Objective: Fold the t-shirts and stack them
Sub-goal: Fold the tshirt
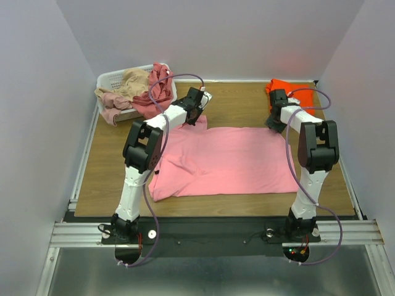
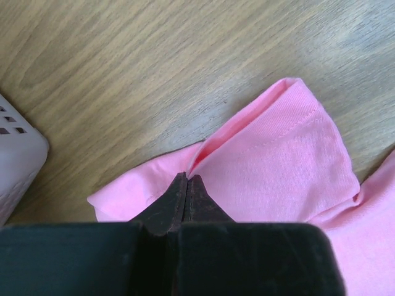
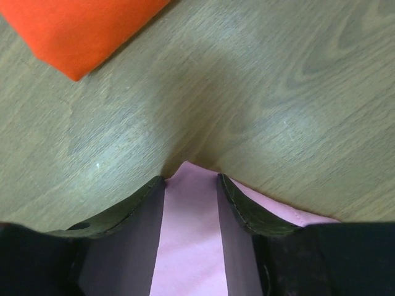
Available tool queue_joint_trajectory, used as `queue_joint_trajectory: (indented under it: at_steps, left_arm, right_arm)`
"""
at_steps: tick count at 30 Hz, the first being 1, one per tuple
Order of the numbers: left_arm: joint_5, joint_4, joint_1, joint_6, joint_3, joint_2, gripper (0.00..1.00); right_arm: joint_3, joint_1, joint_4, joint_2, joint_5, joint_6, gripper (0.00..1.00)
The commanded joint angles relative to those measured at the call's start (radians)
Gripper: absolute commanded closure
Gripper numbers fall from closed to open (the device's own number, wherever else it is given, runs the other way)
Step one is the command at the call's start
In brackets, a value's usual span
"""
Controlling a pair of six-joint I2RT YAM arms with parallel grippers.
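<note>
The bright pink t-shirt (image 1: 228, 160) lies spread flat on the middle of the wooden table. My left gripper (image 1: 196, 112) is at its far left sleeve. In the left wrist view this gripper (image 2: 187, 179) is shut on a fold of pink cloth beside the sleeve (image 2: 290, 154). My right gripper (image 1: 275, 121) is at the shirt's far right corner. In the right wrist view it (image 3: 190, 179) is open, low on the table, with the pink corner (image 3: 188, 234) lying between its fingers. The folded orange t-shirt (image 1: 290, 91) lies at the back right and also shows in the right wrist view (image 3: 80, 31).
A white laundry basket (image 1: 111, 79) stands at the back left, holding tan (image 1: 126, 83) and dusty rose (image 1: 159, 86) t-shirts that hang over its rim. Its corner (image 2: 15, 160) shows left of my left gripper. White walls enclose the table on three sides.
</note>
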Motion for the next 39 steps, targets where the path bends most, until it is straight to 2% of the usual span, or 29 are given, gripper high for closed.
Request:
queue_joint_trajectory:
  at_steps: [1, 8, 12, 16, 26, 39]
  left_arm:
    - [0.006, 0.025, -0.008, -0.005, -0.022, -0.107, 1.00]
    - [0.027, 0.053, -0.008, -0.009, -0.079, -0.162, 1.00]
    - [0.021, 0.051, -0.009, -0.019, -0.106, -0.178, 1.00]
    - [0.006, 0.051, -0.014, -0.032, -0.154, -0.208, 1.00]
    - [-0.020, 0.080, -0.029, -0.103, -0.283, -0.328, 1.00]
    - [-0.071, 0.160, -0.109, -0.203, -0.543, -0.530, 1.00]
  right_arm:
    - [0.034, -0.004, 0.018, 0.016, 0.045, -0.006, 0.57]
    - [0.028, -0.003, 0.018, 0.036, 0.032, 0.001, 0.62]
    - [0.020, -0.004, 0.019, 0.032, 0.036, -0.002, 0.81]
    - [0.020, -0.003, 0.019, 0.012, 0.024, -0.017, 0.94]
    - [-0.058, -0.001, 0.022, -0.112, -0.027, -0.029, 0.97]
    - [-0.202, 0.019, 0.039, -0.259, -0.033, -0.014, 0.97]
